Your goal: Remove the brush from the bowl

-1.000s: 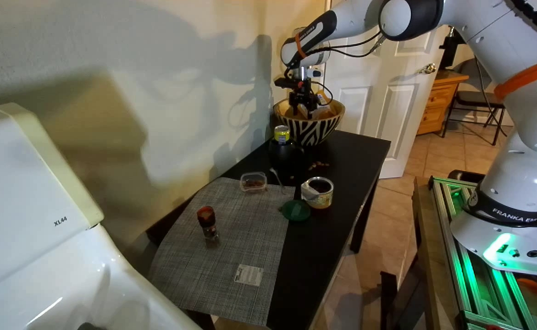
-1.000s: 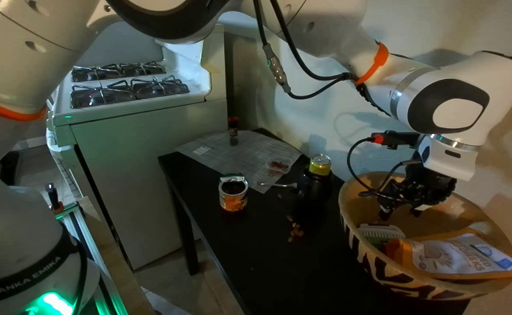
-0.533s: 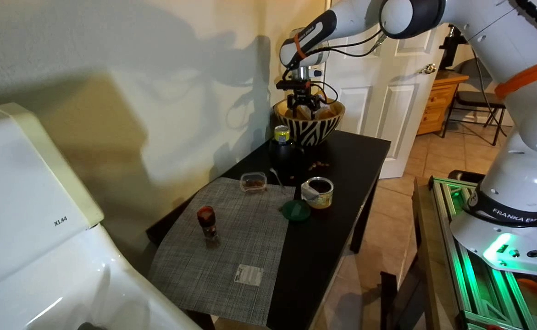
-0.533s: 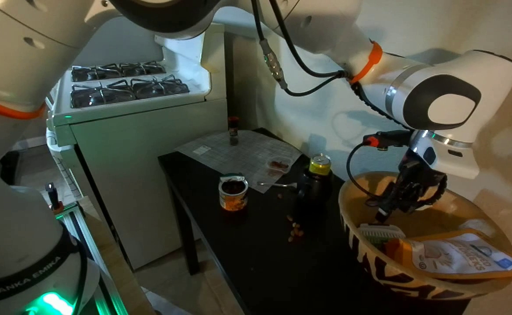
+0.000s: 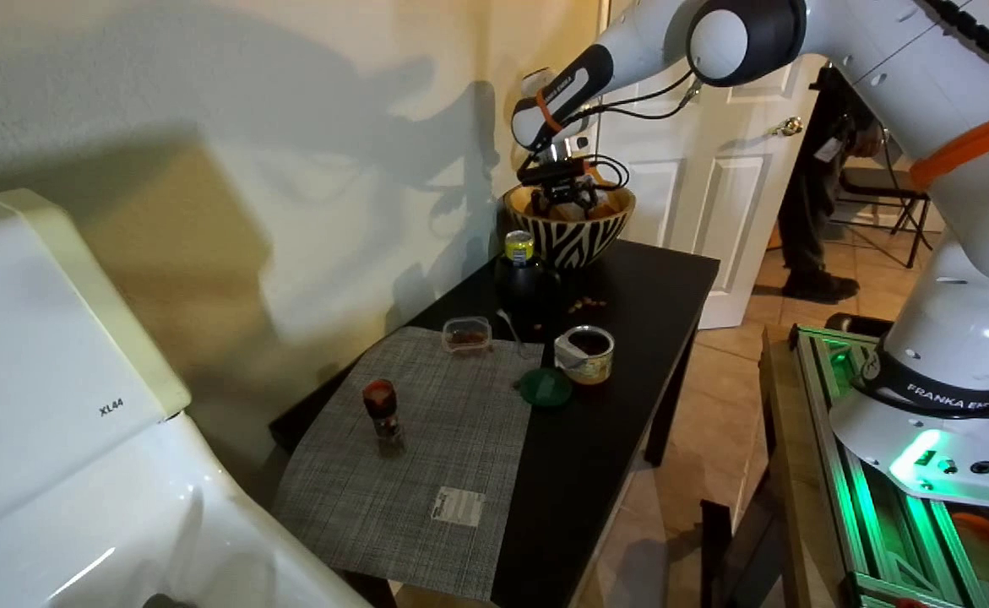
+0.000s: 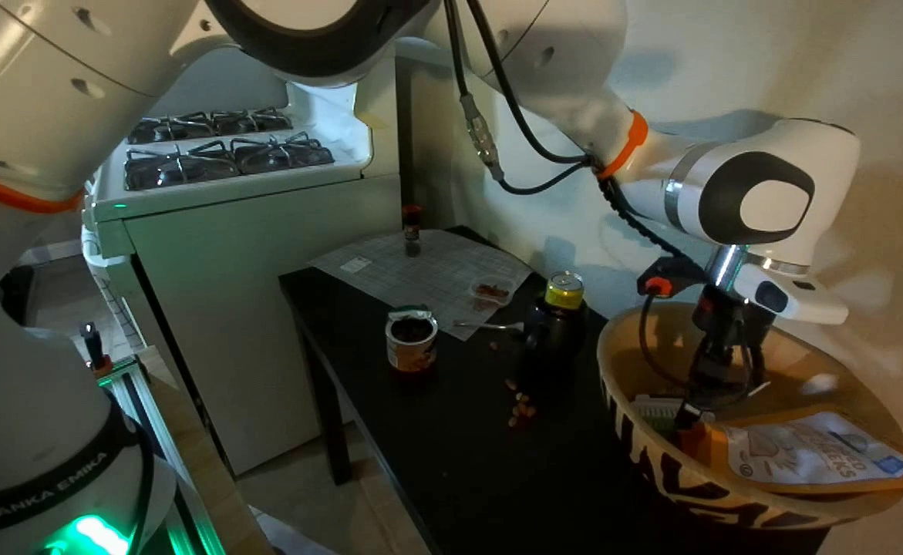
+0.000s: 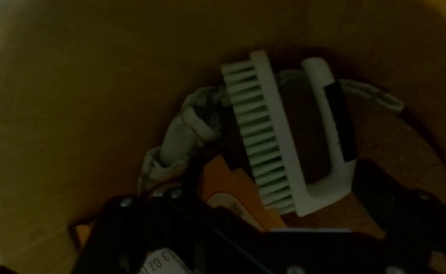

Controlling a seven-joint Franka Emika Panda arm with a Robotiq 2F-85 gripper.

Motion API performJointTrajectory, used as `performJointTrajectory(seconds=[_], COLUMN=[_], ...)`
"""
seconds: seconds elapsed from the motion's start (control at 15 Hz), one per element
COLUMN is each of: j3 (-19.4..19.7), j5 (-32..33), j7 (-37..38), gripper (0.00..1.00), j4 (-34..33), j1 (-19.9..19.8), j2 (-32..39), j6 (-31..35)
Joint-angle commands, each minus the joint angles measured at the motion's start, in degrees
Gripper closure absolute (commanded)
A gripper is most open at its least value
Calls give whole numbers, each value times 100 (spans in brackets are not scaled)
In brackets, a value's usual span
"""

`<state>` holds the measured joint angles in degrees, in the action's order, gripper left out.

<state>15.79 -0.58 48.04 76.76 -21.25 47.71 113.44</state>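
Observation:
The brush (image 7: 280, 125) is white with pale green bristles and a black patch on its loop handle. It lies inside the bowl; its white top shows in an exterior view (image 6: 651, 405). The large bowl (image 5: 574, 245) has zebra stripes outside and a tan inside; it also shows in an exterior view (image 6: 667, 470). My gripper (image 7: 282, 163) is open, pointing down inside the bowl. Its fingers are on either side of the brush's near end, one by the bristles, one by the handle. I cannot tell whether they touch it. It also shows in both exterior views (image 5: 563, 204) (image 6: 690, 416).
An orange-and-white pouch (image 6: 813, 451) lies in the bowl beside the brush. A crumpled pale cloth (image 7: 184, 133) is also in the bowl. A black mug (image 6: 551, 339) with a yellow can (image 6: 564, 291) stands beside the bowl. A person (image 5: 811, 211) stands behind the table.
My gripper has turned and moved lower into the bowl, down onto the brush. The brush and pouch have not visibly moved. A person has come into view by the door.

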Motion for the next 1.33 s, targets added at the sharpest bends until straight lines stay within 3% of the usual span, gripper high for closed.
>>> performJointTrajectory(seconds=[0.0, 0.07, 0.13, 0.2, 0.53, 0.87, 1.27], j3=[312, 355, 372, 370, 415, 289, -53], j5=[470, 489, 454, 405, 285, 169, -164], j7=[-484, -423, -314, -227, -30, -238, -805], gripper=[0, 0, 9, 27, 62, 99, 99], j4=[-120, -139, -165, -198, -226, 78, 524], j1=[184, 227, 258, 285, 412, 317, 101], j2=[325, 410, 500, 588, 769, 345, -116], j6=[214, 392, 603, 772, 1208, 1304, 1927])
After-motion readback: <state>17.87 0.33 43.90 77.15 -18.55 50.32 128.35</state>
